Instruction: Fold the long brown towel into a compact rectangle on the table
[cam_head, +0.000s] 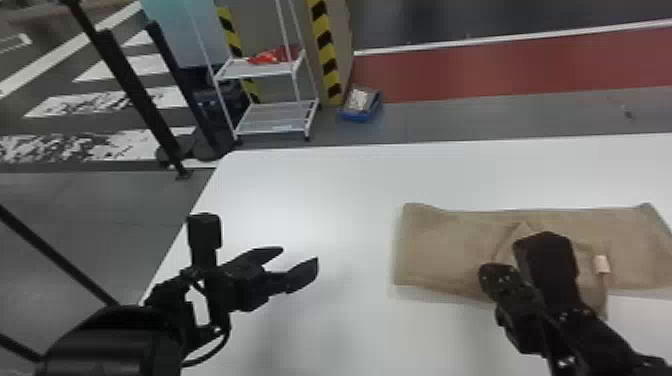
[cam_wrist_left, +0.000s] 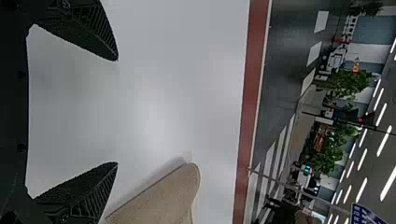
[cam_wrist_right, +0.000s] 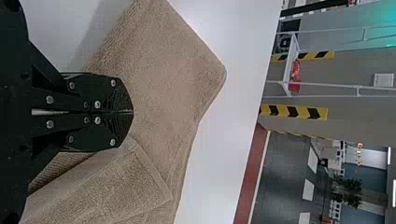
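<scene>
Right tool (cam_head: 492, 272) over towel (cam_head: 440, 250), trolley (cam_head: 260, 128) beyond

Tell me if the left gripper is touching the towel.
Apart. The head view shows white table between the left gripper and the left end of the brown towel.

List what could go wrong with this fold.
The flap sits skewed past the towel's near edge, so the rectangle may come out crooked. The right gripper, shut at the cloth, could drag layers. The left gripper, open and away from the towel, isn't bracing against sliding.
</scene>
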